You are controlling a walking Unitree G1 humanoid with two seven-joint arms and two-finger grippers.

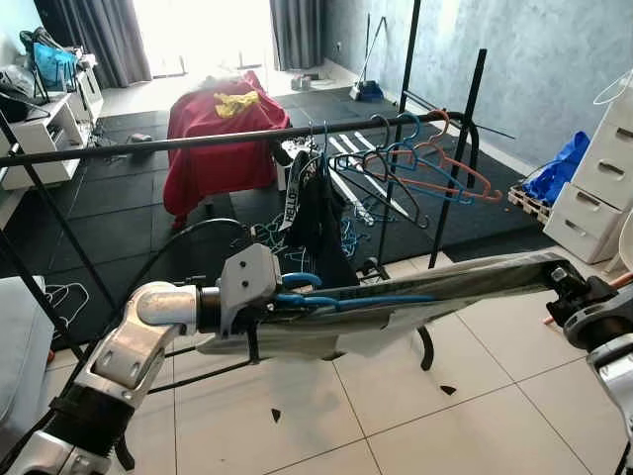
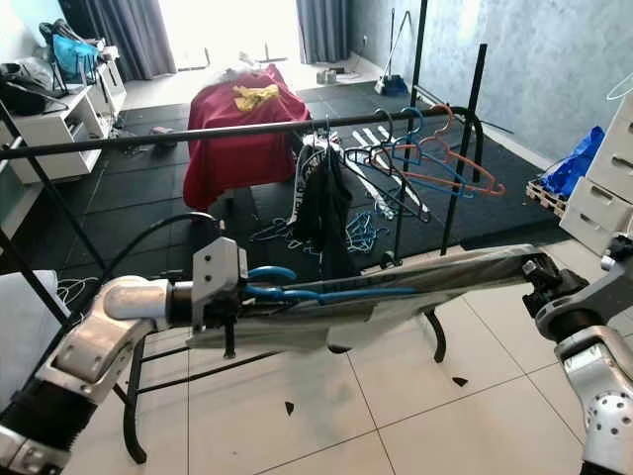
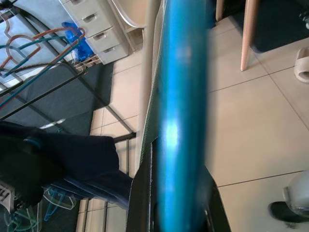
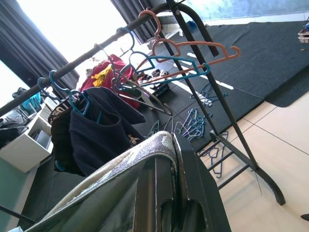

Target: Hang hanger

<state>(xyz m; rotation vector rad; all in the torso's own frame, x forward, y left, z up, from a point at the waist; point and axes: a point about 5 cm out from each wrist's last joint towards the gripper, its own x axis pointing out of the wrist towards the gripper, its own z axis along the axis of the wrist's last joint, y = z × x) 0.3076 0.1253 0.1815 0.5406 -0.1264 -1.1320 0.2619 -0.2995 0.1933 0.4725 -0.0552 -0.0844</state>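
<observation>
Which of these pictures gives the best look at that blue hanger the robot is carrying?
The right eye view: the blue hanger shows in part, lying along the grey garment held between the left gripper and right gripper. The left wrist view shows a blurred blue bar; the right wrist view shows cloth.

Silver jointed arms, black cable, black gripper fingers [image 4: 193,193]

rail [image 1: 198,142] crosses ahead | dark garment [image 1: 315,203] hangs mid-rail | empty hangers [image 1: 425,163] to its right | covered furniture [image 1: 223,139] behind rail | drawers [image 1: 603,178] far right | garment on hanger [image 1: 396,297] before rail
</observation>
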